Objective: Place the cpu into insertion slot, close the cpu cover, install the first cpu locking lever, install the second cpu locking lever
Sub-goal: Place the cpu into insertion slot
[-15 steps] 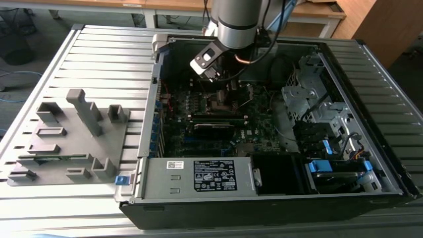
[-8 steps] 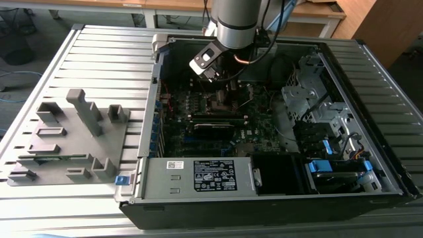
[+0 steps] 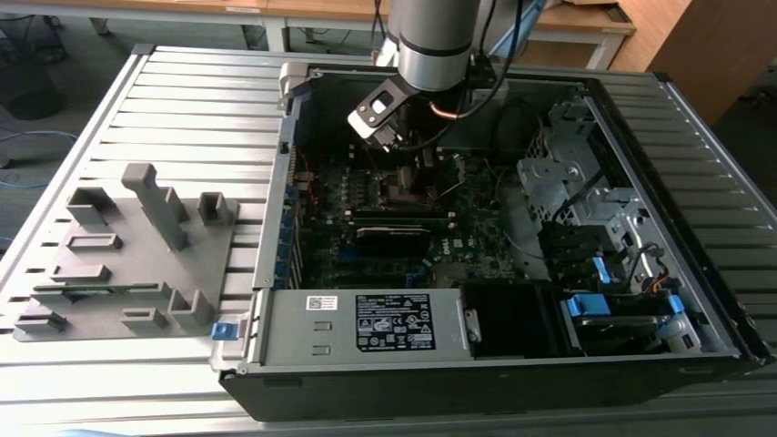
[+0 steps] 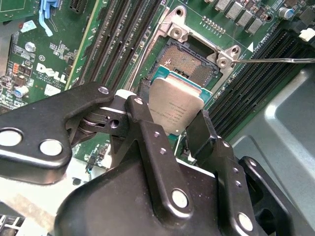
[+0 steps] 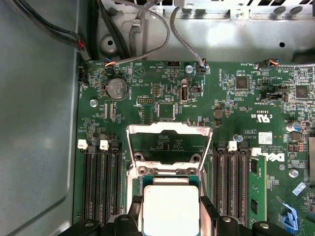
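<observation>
The cpu (image 4: pixel 176 109) is pinched by two opposite edges in the pincer (image 4: pixel 170 115), silver top up. It hangs over the near edge of the insertion slot (image 4: pixel 189 61) rather than square above it. I can't tell whether a corner is already touching the rim. The slot's dark bed of contacts lies bare, so the chip isn't seated.

The cpu cover (image 5: pixel 170 129) stands swung open on the far side of the slot, in the first wrist view. A thin locking lever (image 4: pixel 275 60) sticks out to one side, across the memory slots (image 4: pixel 125 39).

In the exterior view the arm (image 3: pixel 431 41) reaches down at about twelve o'clock of the open computer case (image 3: pixel 680 100). A grey parts holder (image 3: pixel 134 255) sits on the bench (image 3: pixel 182 91) at nine o'clock from the case.

The offset is what worries me. If the chip goes down with one edge on the rim, it would likely land tilted and could crush the contacts underneath (those don't forgive much). The hold is on thin edges only, so a bump could slide or twist the chip. The raised cover is close to the pincer's fingers (image 4: pixel 142 132), and a nudge might drop it onto the slot too early.
</observation>
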Motion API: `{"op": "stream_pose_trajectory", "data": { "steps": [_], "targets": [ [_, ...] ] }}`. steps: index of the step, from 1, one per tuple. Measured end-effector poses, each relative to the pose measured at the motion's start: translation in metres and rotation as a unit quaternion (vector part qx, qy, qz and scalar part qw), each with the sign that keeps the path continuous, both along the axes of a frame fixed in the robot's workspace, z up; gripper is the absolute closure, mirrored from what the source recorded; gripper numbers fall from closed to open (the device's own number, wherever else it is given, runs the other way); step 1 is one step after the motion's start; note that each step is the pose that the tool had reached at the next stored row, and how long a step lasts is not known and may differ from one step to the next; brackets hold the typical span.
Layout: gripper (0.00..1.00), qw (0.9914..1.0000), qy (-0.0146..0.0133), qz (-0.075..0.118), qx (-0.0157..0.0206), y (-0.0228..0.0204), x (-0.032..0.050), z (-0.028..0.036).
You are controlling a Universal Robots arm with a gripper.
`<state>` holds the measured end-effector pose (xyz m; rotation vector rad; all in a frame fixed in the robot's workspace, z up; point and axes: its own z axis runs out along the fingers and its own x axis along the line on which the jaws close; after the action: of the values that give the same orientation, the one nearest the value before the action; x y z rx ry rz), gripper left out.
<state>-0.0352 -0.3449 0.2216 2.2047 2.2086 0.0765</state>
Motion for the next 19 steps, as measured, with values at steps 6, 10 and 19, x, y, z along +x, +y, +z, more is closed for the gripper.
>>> {"op": "stream_pose_trajectory", "data": {
  "steps": [6,10,19],
  "targets": [
    [0.46,1.00000,-0.0001,0.000,0.0001,0.0000,0.0000,-0.0006],
    [0.46,1.00000,-0.0001,0.000,0.0002,0.0001,-0.0002,-0.0018],
    [0.46,1.00000,-0.0001,0.000,0.0001,0.0001,-0.0057,-0.0060]
  ]
}}
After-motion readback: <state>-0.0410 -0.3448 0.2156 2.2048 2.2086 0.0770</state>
